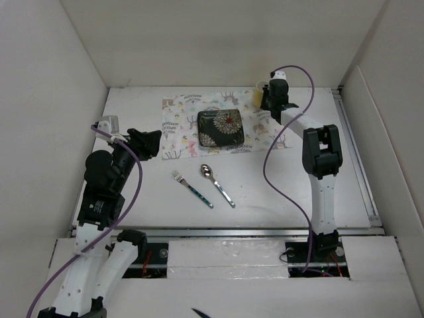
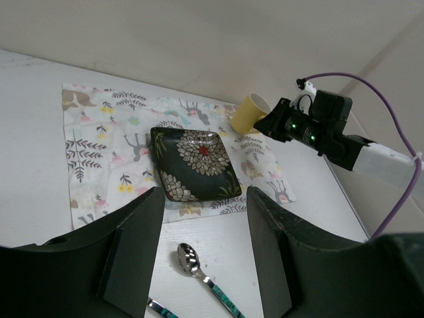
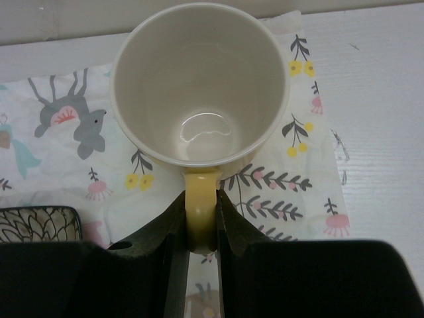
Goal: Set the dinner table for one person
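My right gripper (image 3: 200, 218) is shut on the handle of a yellow mug (image 3: 199, 86), held over the far right corner of the floral placemat (image 1: 179, 126); the mug also shows in the top view (image 1: 261, 87) and left wrist view (image 2: 248, 112). A dark floral square plate (image 1: 220, 127) lies on the placemat. A fork (image 1: 192, 188) and a spoon (image 1: 217, 185) with teal handles lie on the white dinner table (image 1: 344, 185) in front of the placemat. My left gripper (image 1: 147, 142) is open and empty, left of the placemat; the spoon (image 2: 189, 258) shows between its fingers.
White walls enclose the table on the left, back and right. A metal rail (image 1: 358, 152) runs along the right edge. A purple cable (image 1: 271, 165) hangs from the right arm over the table.
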You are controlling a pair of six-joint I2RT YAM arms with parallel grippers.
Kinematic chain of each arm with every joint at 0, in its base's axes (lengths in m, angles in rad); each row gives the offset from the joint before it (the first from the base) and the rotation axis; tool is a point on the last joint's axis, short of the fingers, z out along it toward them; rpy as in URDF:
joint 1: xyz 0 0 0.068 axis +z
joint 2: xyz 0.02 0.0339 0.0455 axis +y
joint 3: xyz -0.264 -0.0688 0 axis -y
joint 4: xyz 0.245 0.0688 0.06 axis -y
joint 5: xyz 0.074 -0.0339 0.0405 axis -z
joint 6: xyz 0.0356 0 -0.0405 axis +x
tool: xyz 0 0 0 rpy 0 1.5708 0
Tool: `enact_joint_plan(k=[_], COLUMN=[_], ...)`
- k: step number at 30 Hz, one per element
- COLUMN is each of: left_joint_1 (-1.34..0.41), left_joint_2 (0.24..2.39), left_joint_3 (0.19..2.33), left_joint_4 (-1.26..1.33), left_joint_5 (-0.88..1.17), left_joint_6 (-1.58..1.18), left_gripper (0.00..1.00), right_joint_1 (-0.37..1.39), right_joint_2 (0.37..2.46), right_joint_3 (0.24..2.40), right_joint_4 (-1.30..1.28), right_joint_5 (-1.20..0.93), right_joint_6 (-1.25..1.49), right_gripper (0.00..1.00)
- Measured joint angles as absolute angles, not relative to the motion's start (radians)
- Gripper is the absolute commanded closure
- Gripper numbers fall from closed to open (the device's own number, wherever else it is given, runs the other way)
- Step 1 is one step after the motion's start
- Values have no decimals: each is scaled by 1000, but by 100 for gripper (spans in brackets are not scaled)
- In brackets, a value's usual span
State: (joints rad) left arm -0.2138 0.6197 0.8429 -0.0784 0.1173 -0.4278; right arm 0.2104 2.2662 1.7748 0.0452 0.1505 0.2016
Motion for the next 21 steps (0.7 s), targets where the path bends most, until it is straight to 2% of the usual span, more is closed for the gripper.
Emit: enact_joint_plan(k=[13,17,20,21], left_joint_1=[-214,-214,-214,-214], left_joint_2=[645,653,654,656], left_joint_3=[843,843,843,843], left_joint_4=[-78,-78,-78,-79], left_joint_5=[132,133,135,136], left_joint_6=[-427,-427,-428,-427], left_gripper=[50,50,50,50], right_joint_1=[209,209,209,209], right_joint_2=[2404,2413,2413,2413], right_joint_3=[2001,2006,2007,2007], right_joint_4=[-36,-49,-49,-45], right_joint_5=[187,194,196,200], right_joint_6=[147,142,142,146], right_gripper=[99,86,68,55])
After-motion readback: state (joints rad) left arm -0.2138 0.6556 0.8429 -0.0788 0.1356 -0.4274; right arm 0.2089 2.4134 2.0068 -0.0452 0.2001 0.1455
